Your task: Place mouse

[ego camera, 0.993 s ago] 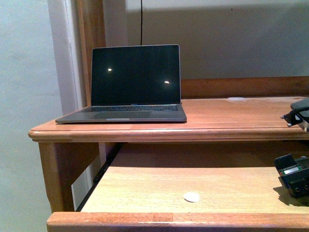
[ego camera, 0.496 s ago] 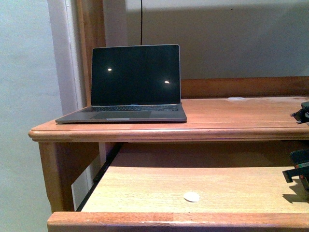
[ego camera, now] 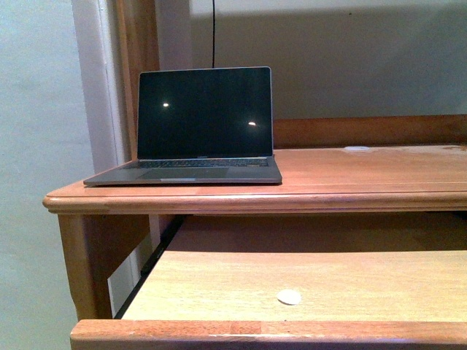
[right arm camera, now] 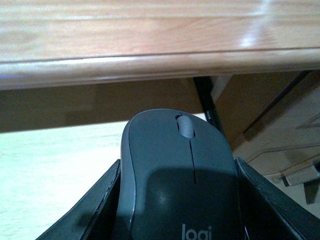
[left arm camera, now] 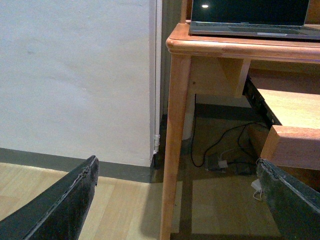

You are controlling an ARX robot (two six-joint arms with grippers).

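Note:
The dark grey mouse [right arm camera: 177, 175], with a scroll wheel and a "logi" mark, fills the right wrist view. My right gripper [right arm camera: 177, 200] is shut on the mouse, a black finger against each side. It is held just in front of the desk's rounded front edge [right arm camera: 150, 65], over the pale pull-out shelf [right arm camera: 45, 165]. My left gripper [left arm camera: 180, 200] is open and empty, low beside the desk's left leg [left arm camera: 175, 150], above the floor. Neither gripper nor the mouse shows in the front view.
An open dark laptop [ego camera: 197, 127] sits on the left of the wooden desk top [ego camera: 350, 179]. A small white round disc [ego camera: 289, 297] lies on the pull-out shelf [ego camera: 219, 284]. Cables [left arm camera: 225, 155] lie on the floor under the desk.
My right gripper, seen at the right edge of the front view earlier, has moved out of that view to the right. The laptop and the disc have not moved.

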